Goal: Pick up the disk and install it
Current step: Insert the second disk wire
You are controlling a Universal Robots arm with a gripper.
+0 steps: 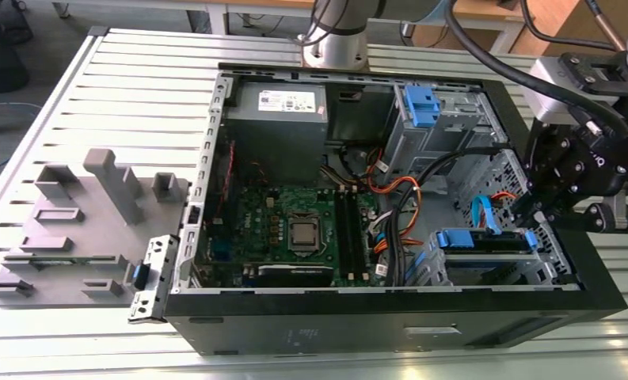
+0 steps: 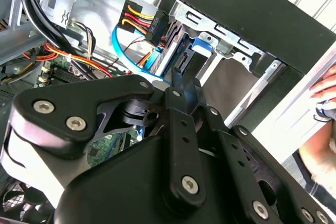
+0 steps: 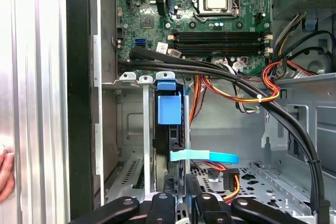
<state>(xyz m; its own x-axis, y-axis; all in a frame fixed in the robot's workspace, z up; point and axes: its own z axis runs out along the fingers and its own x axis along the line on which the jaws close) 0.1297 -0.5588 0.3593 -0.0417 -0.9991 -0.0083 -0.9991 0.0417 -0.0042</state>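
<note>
Seated on edge in the drive bay of the open computer case (image 1: 398, 336): the disk (image 3: 169, 109), long axis down the bay, blue tab outward. Tool (image 3: 178, 184) part open near the disk's end.

- The exterior view is evenly and brightly lit, and the slatted metal table (image 1: 70, 103) reflects pale light around 10 o'clock.
- Inside the computer case (image 1: 398, 317) the light drops; the power supply corner sits in shade.
- In the second wrist view, glare washes out the drive cage metal (image 2: 89, 19) near 11 o'clock.
- The black gripper (image 2: 181, 80) is close up, soft-edged and dark there.
- In the first wrist view the motherboard (image 3: 199, 19) is sharp and well lit.
</note>
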